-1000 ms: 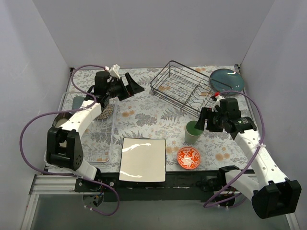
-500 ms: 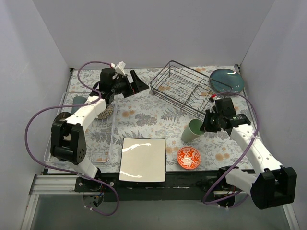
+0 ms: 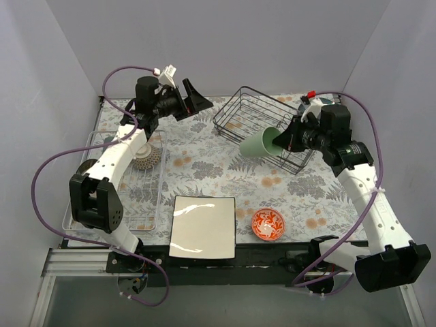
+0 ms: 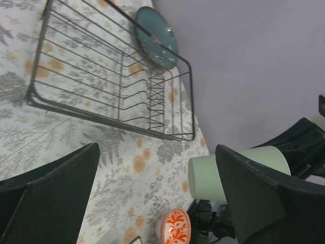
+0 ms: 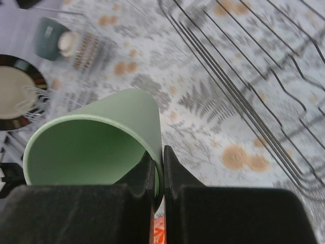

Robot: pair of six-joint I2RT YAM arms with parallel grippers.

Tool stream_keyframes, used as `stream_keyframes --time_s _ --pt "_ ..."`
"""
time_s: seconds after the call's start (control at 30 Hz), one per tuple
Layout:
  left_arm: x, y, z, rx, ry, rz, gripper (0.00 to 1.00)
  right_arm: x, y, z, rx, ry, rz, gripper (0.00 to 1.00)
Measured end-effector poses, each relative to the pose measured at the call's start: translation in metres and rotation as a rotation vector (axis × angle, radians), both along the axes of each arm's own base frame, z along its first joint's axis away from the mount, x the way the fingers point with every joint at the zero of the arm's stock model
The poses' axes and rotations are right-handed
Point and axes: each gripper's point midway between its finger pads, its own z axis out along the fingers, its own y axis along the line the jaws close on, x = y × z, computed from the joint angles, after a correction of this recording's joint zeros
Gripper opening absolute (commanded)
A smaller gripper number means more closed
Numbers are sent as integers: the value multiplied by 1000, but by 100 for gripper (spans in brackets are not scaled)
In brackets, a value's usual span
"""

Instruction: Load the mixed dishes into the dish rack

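Note:
My right gripper [image 3: 283,141] is shut on the rim of the pale green cup [image 3: 259,144], one finger inside and one outside. The cup [image 5: 101,137] hangs tilted on its side, base pointing left, over the near edge of the black wire dish rack [image 3: 255,116]. My left gripper [image 3: 196,97] is open and holds nothing, raised at the back left, looking across at the rack [image 4: 111,76] and the cup [image 4: 223,170]. The large white square plate [image 3: 203,227] and the small red-orange bowl [image 3: 268,224] sit at the table's near edge. A round blue-green plate [image 4: 156,36] lies behind the rack.
A flatter pale wire tray [image 3: 146,197] lies along the left side with a ribbed object [image 3: 145,160] in it and a dark round dish [image 5: 12,94] at its edge. White walls close in the table on three sides.
My right gripper shut on the cup's rim, lifted it off the table and carried it back toward the rack, tipping it sideways. The left arm rose a little and swung back.

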Motion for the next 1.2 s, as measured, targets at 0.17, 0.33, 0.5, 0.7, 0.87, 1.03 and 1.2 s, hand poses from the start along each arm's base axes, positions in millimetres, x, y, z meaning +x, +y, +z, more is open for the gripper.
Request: stream_keyframes --time_s 0.17,0.33,0.5,0.7,0.87,1.03,1.2 --pt "-19 -18 32 -113 18 -123 98 11 31 55 153 -167 149 1" --pt "-47 -40 51 -195 29 -279 98 19 53 84 257 -244 268 1" --pt "-72 -50 63 -238 -10 -413 98 15 64 106 330 -301 349 1" --pt "-98 -49 79 -307 -62 -520 98 7 71 129 403 -365 427 1" --pt "-126 -50 97 -378 -117 -618 98 8 75 140 434 -402 454 1" --pt "-143 -54 108 -410 -147 -681 98 9 78 145 463 -414 481 1" --pt "-145 -55 111 -415 -160 -687 83 9 79 148 476 -423 497 1"
